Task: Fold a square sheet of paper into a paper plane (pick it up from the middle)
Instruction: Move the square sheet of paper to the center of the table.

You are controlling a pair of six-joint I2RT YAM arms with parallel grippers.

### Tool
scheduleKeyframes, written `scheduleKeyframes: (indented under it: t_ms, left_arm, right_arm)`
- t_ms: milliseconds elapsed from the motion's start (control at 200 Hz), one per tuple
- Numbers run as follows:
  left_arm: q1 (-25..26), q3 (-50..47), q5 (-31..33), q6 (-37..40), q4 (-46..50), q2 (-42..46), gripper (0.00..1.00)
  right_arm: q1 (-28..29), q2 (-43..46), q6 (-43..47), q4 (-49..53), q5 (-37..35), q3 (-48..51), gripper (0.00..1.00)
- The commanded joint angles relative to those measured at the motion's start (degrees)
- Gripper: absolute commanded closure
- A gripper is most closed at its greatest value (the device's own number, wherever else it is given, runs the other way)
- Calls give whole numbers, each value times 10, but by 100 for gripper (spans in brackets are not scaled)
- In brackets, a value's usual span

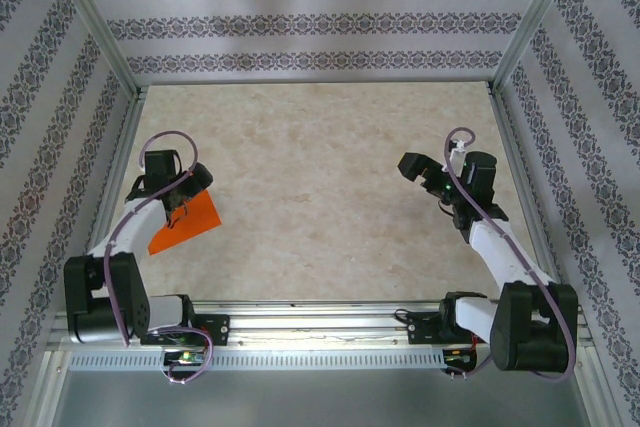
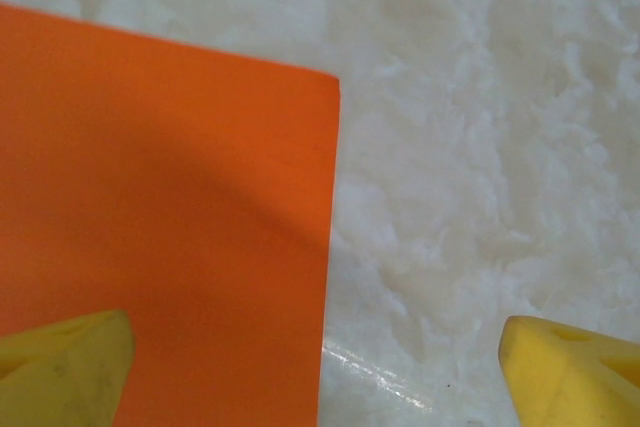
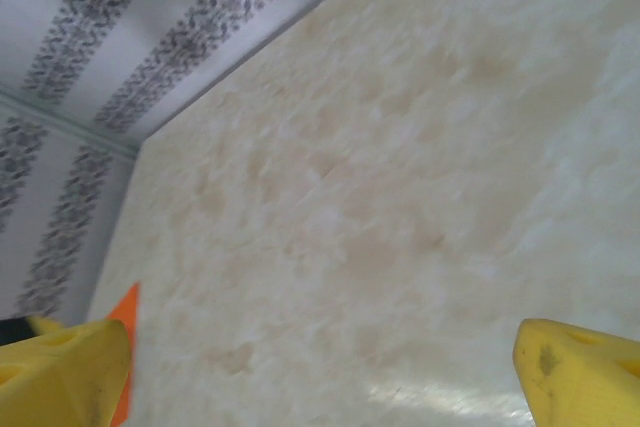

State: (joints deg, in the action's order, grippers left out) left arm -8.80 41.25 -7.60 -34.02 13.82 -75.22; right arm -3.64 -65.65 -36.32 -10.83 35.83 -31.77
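- Here, the table [image 1: 320, 197] is a pale beige top with cloudy, marble-like mottling.
- Seen close from the left wrist, the same surface looks almost white and blotchy, with a thin glossy streak of reflected light near the lower edge.
- Three walls [image 1: 300, 7] box the table in. They are papered pale grey-white with bands of dark ornamental pattern.
- Metal frame posts [image 1: 98, 22] run up the back corners, and a slotted aluminium rail [image 1: 320, 357] crosses the near edge where both arm bases sit.
- The square sheet of paper [image 1: 188, 225] lies flat on the table's left side, close to the left wall and toward the near edge. It is bright orange and unmarked.
- The left gripper [image 1: 180, 205] hangs over the sheet's far part with its jaws spread wide.
- In the left wrist view one yellow finger [image 2: 60, 367] sits over the orange, and the other is over the table just past the sheet's straight edge. Whether the finger touches the paper cannot be told.
- The right gripper [image 1: 412, 169] is well apart on the table's right side, its jaws wide and holding nothing.
- The right wrist camera looks across the mottled top to a papered corner, with a sliver of the orange sheet [image 3: 128, 305] at the left beside a finger.
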Motion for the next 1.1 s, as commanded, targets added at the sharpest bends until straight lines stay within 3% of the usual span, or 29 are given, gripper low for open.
scheduleKeyframes:
  t_ms: [0,155,425,654,799,1094]
  left_arm:
    - [-16,16,-57,-22,32,-35,0]
    - [-17,28,-76,-16,36,-70,0]
    - [-15,26,-114,-11,40,-98,0]
    - [21,34,-141,6,61,-142,0]
    - [80,37,-132,12,67,-152,0]
    - [276,83,-127,-41,29,-218,0]
  right_arm:
    - [1,-16,-47,5,96,-30,2]
    - [10,-21,-45,12,111,-34,2]
    - [60,-33,-40,25,74,-33,2]
    - [84,-50,-42,33,61,-42,2]
    - [92,-64,-48,43,36,-40,2]
    - [113,-96,-54,61,19,-35,2]
